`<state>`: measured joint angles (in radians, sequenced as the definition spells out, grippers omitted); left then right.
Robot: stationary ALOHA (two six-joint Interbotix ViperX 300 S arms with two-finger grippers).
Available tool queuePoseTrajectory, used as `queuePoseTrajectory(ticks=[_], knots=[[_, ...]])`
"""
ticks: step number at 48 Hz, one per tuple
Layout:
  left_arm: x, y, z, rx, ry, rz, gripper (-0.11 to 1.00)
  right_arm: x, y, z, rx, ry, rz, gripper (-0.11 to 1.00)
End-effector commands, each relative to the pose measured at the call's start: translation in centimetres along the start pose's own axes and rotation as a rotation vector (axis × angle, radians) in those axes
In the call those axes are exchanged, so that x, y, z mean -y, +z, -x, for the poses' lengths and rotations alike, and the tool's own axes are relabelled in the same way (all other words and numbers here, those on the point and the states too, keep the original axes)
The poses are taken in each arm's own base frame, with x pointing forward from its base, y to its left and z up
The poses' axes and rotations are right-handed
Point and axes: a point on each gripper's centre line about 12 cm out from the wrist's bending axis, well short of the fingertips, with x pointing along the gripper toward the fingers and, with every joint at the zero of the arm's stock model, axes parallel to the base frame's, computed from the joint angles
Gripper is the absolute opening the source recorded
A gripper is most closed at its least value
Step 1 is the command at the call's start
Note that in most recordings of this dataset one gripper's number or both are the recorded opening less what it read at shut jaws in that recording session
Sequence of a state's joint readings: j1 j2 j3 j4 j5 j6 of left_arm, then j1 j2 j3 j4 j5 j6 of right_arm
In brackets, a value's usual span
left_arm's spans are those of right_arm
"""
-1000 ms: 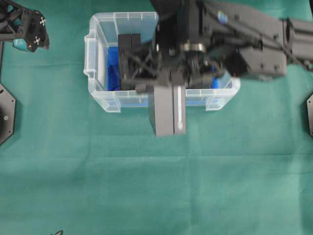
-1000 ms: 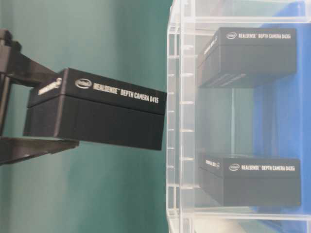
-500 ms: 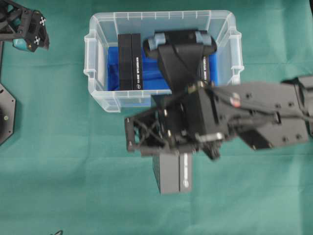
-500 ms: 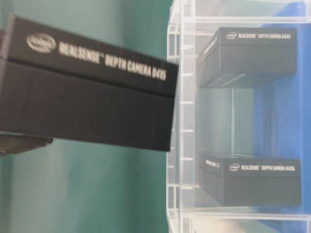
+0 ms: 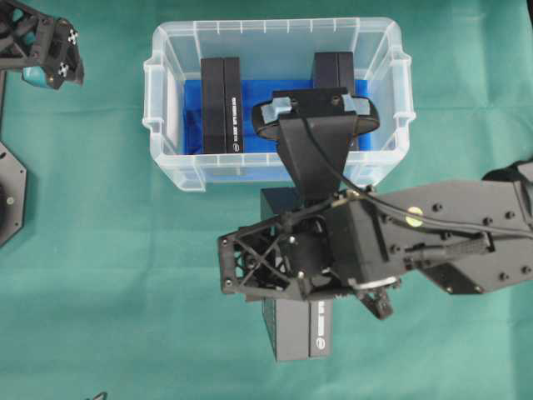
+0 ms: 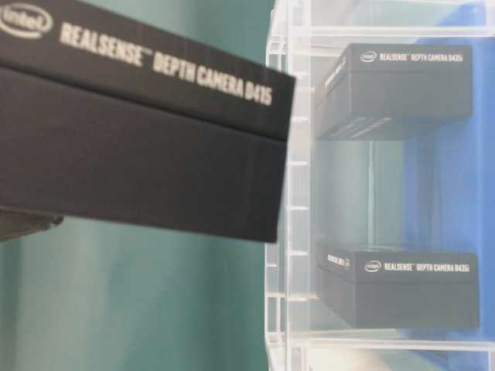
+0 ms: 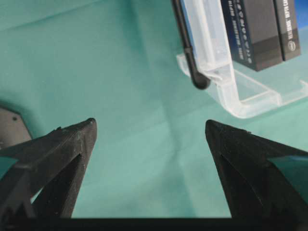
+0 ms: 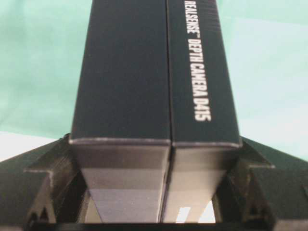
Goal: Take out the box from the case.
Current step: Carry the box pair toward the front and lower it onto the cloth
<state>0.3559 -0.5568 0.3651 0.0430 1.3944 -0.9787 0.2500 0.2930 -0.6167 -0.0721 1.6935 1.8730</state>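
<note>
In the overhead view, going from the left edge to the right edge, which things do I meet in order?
Left claw → left wall of the case → two black boxes standing together inside the case → the box held by the right claw → right arm.

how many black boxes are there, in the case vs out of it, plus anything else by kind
black boxes in the case: 2, left box, right box
black boxes outside: 1, held box in the right gripper
clear cases: 1
blue cloths: 1
total: 5
</note>
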Motion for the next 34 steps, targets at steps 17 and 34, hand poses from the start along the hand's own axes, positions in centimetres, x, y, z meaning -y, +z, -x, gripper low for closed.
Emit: queuePoseTrajectory(ticks=[17, 34], knots=[[0.3, -0.3, 0.6, 0.009, -0.023, -0.004, 0.97, 0.1, 0.2, 1.6, -0.010, 0.040, -0.008, 0.67], [0.6, -0.8, 0.6, 0.001, -0.029, -0.016, 0.97, 0.6, 0.0, -3.0, 0.025, -0.066, 0.001, 0.67]])
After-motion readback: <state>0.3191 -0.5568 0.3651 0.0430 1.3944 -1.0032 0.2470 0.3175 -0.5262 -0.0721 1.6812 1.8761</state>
